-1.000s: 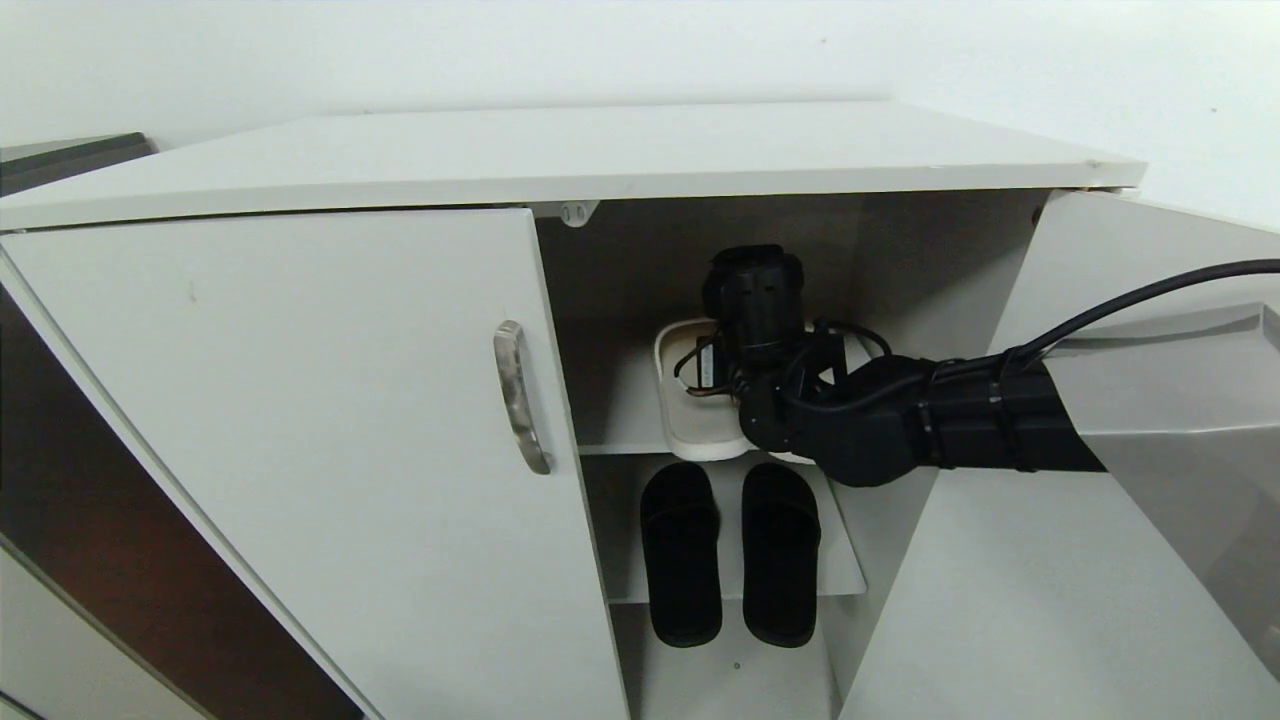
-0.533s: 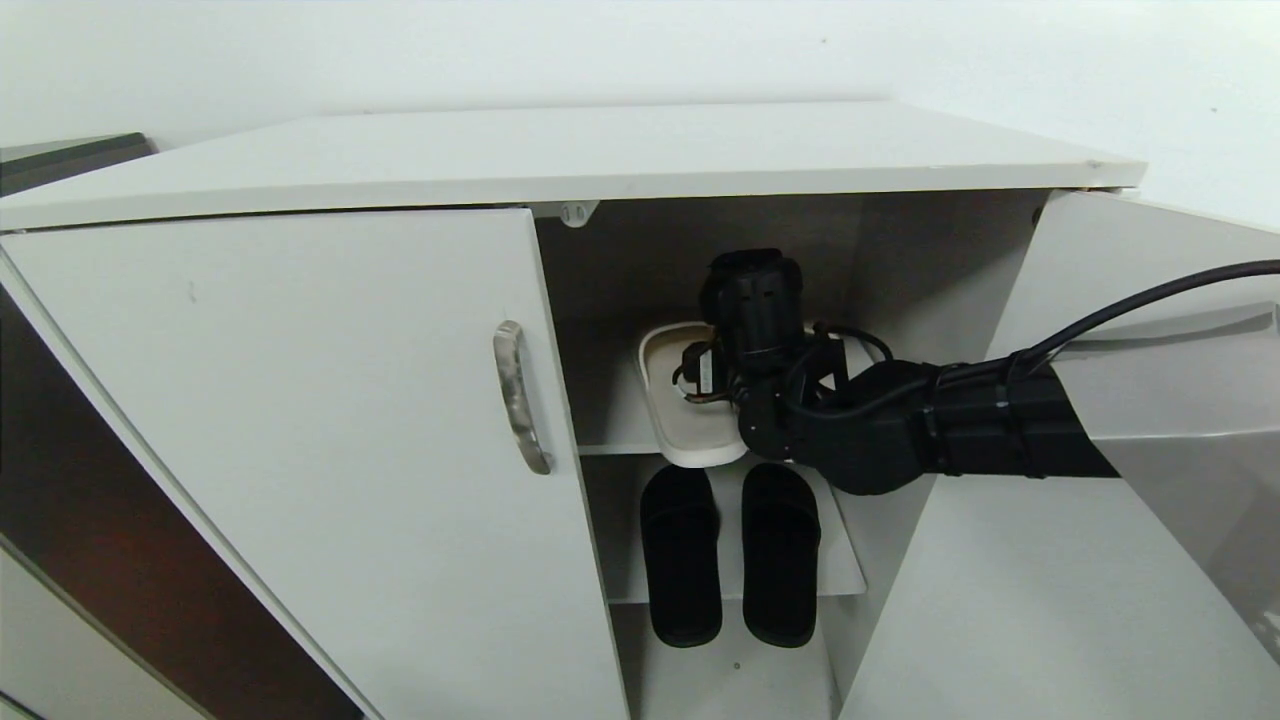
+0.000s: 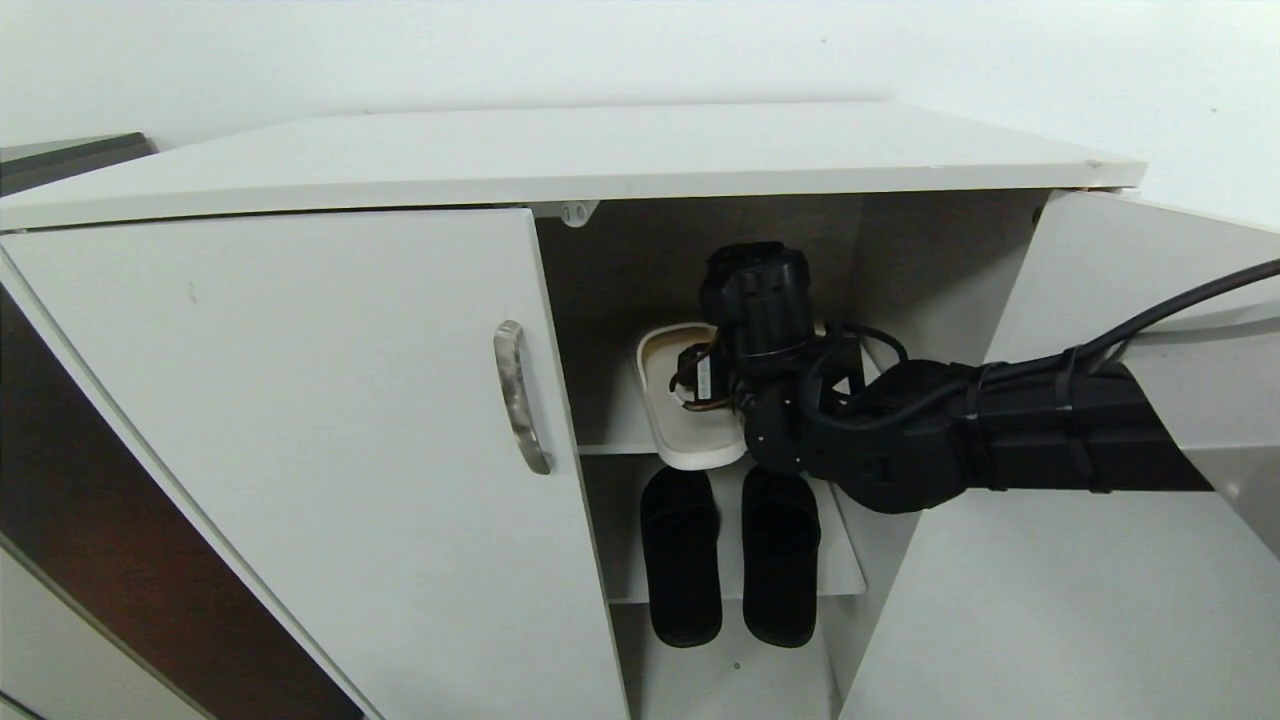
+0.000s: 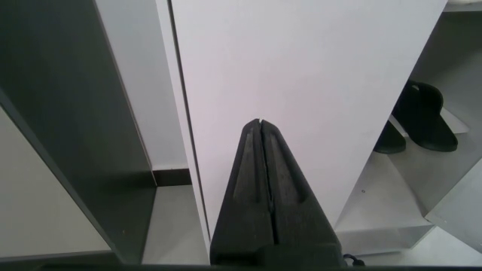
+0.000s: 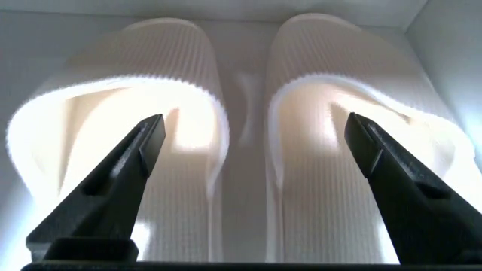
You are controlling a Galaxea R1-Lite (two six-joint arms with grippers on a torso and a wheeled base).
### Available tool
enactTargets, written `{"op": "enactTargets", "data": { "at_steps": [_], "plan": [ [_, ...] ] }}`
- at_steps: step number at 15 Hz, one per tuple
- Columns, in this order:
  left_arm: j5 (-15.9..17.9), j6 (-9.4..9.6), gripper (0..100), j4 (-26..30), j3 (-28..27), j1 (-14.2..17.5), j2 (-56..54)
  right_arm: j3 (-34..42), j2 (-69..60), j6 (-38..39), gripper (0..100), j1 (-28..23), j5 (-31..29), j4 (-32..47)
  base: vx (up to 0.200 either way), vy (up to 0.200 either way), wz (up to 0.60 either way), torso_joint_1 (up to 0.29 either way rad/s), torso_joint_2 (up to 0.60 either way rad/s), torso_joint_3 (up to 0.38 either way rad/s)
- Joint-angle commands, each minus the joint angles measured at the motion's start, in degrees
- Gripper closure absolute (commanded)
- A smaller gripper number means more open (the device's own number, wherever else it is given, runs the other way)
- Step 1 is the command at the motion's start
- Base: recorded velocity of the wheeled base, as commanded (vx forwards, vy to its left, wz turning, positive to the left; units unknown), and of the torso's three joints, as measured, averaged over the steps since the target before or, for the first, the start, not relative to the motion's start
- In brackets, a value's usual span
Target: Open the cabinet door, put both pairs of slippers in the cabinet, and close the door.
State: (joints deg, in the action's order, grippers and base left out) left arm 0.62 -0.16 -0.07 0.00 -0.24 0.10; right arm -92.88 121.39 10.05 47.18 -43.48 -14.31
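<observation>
Head view, left to right: the cabinet [image 3: 600,150] is shown with its left door [image 3: 300,420] closed, a metal handle [image 3: 520,398] being fixed near that door's inner edge. In the opening beside it, the white slippers [image 3: 690,440] are seen on the upper shelf [image 3: 610,400], one heel projecting slightly past the shelf's front edge. The black slippers [image 3: 680,555] are laid side by side on the lower shelf [image 3: 845,570], toes inward and heels overhanging its front. The right arm is extended into the upper compartment above the white pair, and the right door [image 3: 1000,600] is swung open at the far right. Left wrist view: the left gripper [image 4: 260,128] is held before the white door panel, its fingers pressed together with nothing between them; the black slippers [image 4: 422,117] are visible on their shelf beyond the panel's edge. Right wrist view: the right gripper [image 5: 254,128] is positioned just over the white slippers [image 5: 128,75], its fingers [image 5: 113,188] spread wide, one over each slipper's strap, and nothing is grasped.
</observation>
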Motion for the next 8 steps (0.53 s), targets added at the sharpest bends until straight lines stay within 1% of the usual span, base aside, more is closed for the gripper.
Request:
{"op": "enactTargets", "data": {
  "at_steps": [1,2,3,4,7,8],
  "plan": [
    [-0.01,-0.02,100,-0.01,0.0,-0.02,-0.01,3.93,-3.36,0.33,0,1.51,-0.02,-0.19,0.0,0.0,0.0,0.0,0.0,0.0],
    [-0.01,-0.02,100,-0.01,0.0,-0.02,-0.01,6.13,-4.68,0.41,0,2.13,-0.02,-0.45,0.0,0.0,0.0,0.0,0.0,0.0],
    [-0.01,-0.02,100,-0.01,0.0,-0.02,-0.01,6.57,-4.94,0.5,0,2.3,-0.02,-0.72,0.0,0.0,0.0,0.0,0.0,0.0],
    [-0.01,-0.02,100,-0.01,0.0,-0.02,-0.01,10.26,-7.14,0.59,0,3.45,-0.11,-2.3,0.0,0.0,0.0,0.0,0.0,0.0],
    [-0.01,-0.02,100,-0.01,0.0,-0.02,-0.01,15.89,-11.09,0.59,0,5.47,-0.2,-5.2,0.0,0.0,0.0,0.0,0.0,0.0],
    [-0.01,-0.02,100,-0.01,0.0,-0.02,-0.01,19.32,-13.29,0.59,0,6.35,-1.08,-7.05,0.0,0.0,0.0,0.0,0.0,0.0]
  ]
}}
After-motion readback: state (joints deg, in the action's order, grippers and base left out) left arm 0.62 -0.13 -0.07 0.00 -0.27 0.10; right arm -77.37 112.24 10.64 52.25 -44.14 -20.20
